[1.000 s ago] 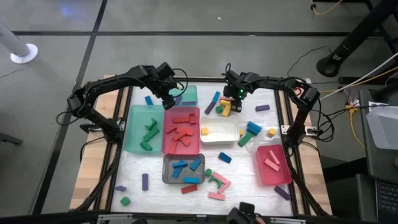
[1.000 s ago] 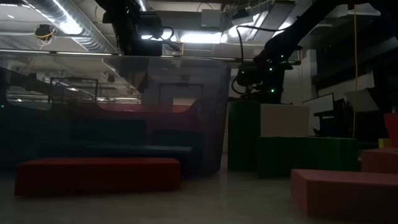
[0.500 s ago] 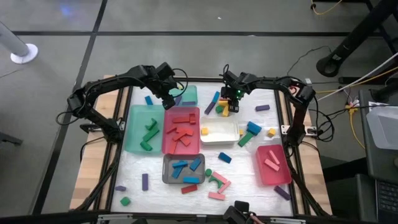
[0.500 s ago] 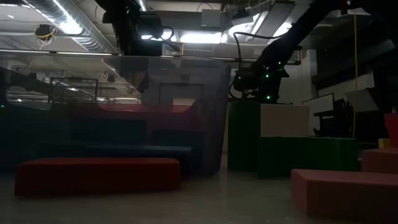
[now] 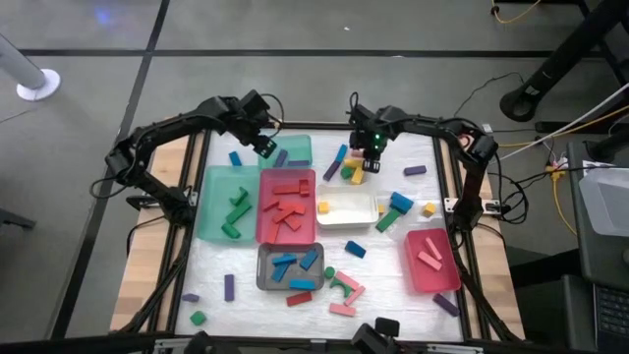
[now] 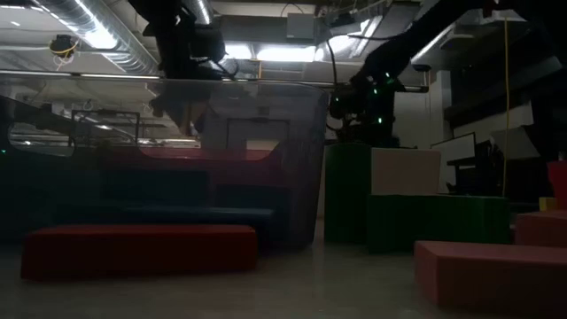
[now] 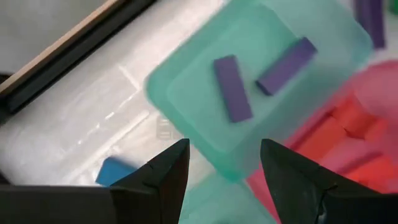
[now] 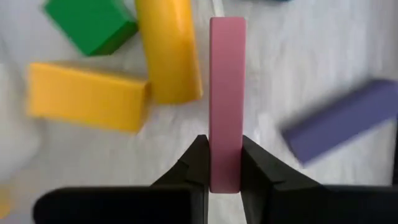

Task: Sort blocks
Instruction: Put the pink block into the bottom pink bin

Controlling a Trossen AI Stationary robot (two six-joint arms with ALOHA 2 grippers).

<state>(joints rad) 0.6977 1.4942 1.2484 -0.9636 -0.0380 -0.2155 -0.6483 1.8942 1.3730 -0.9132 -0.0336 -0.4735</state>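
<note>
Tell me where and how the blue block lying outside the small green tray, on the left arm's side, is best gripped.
Grip the blue block across its short width, near mid-length, coming straight down. It appears to lie flat on bare table, apart from the small green tray, so its long sides look free. The left gripper is open above the tray, holding nothing; the right gripper holds a pink bar.

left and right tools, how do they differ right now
The left tool is open and holds nothing; the right tool is shut on a pink bar. The left one is over the small green tray; the right one is over loose yellow blocks. Both are at the table's far side.
</note>
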